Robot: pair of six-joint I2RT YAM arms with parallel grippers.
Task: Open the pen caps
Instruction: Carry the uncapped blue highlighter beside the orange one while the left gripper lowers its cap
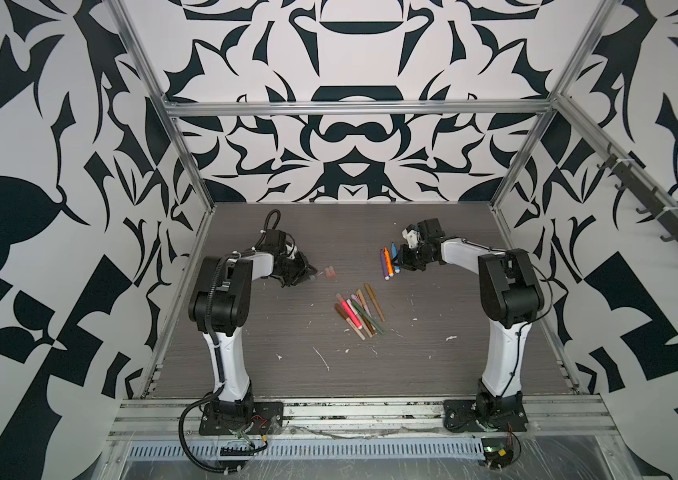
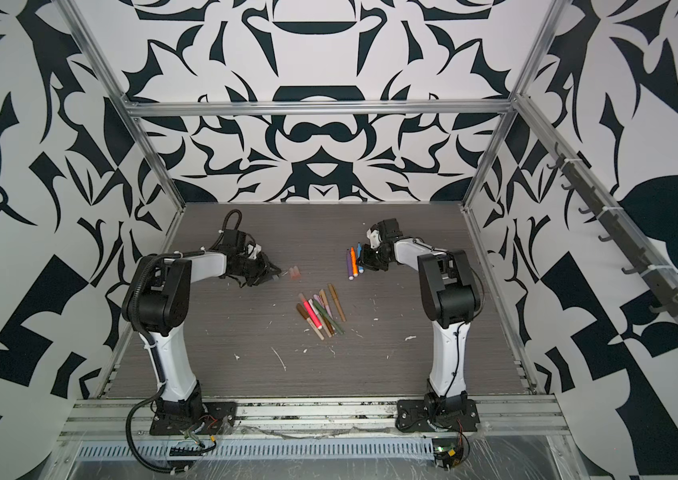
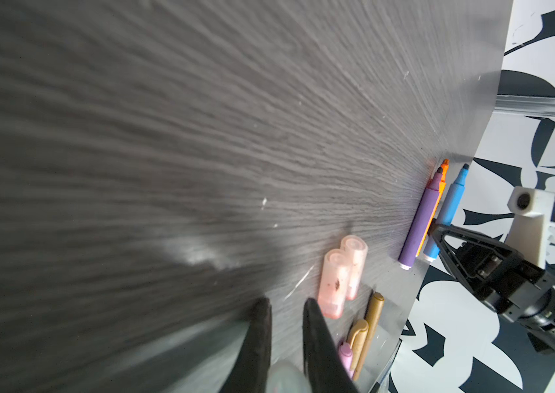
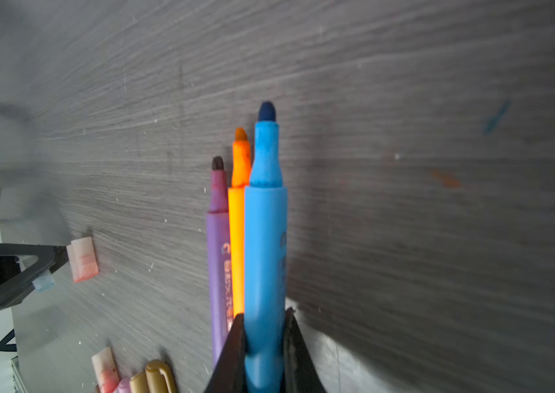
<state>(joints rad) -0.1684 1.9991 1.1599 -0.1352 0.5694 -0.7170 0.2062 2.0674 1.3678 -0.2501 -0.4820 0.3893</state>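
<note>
Now the right gripper [image 4: 264, 314] clamps the uncapped blue marker [image 4: 264, 221]; lay it flat beside the orange marker [image 4: 236, 231] before releasing; left gripper [image 3: 286, 308] pinches a pale cap [image 4: 43, 281].

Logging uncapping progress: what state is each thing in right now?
Blue pen: uncapped, gripped by right pincer.
Orange pen: uncapped, lying loose.
Purple pen: uncapped, lying beside the orange one.
Two pink caps: off, lying side by side.
Pale cap: off, held in left pincer.
Pen pile: apparently capped, untouched.
</note>
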